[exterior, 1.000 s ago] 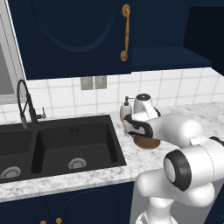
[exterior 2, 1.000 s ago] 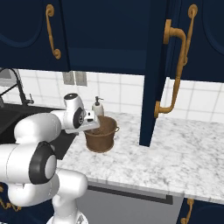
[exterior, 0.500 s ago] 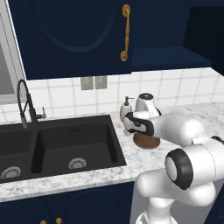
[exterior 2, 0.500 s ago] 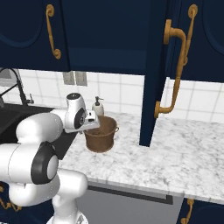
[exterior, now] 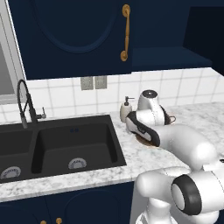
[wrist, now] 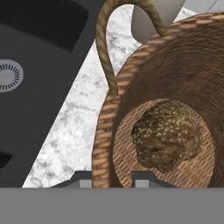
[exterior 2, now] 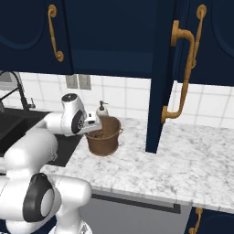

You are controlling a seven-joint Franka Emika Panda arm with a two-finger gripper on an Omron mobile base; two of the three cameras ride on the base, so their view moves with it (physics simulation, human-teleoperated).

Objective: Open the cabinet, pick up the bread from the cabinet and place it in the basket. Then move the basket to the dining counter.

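Marble counter (exterior 2: 183, 160) runs under white wall tiles, with a black double sink (exterior: 57, 146) set into it and a dark faucet (exterior: 26, 103) behind the left basin; navy wall cabinet (exterior: 74, 35) above, one door (exterior 2: 162, 77) standing open in the right base view, brass handle (exterior 2: 180, 73) on it.

Basket (exterior 2: 103, 137) sits on the counter just right of the sink; white soap dispenser (exterior 2: 102, 111) just behind it, whether touching cannot be told.

Bread (wrist: 166, 135) lies on the basket floor, lumpy, golden-brown, well below the rim; basket side loop (wrist: 109, 39) arches up from the rim on the sink side.

Gripper (wrist: 111, 178) at the basket's sink-side edge; the two finger tips straddle the rolled rim, one tip (wrist: 83, 178) outside over the marble, the other (wrist: 142, 178) inside the basket; jaws apart, contact with the rim cannot be told.
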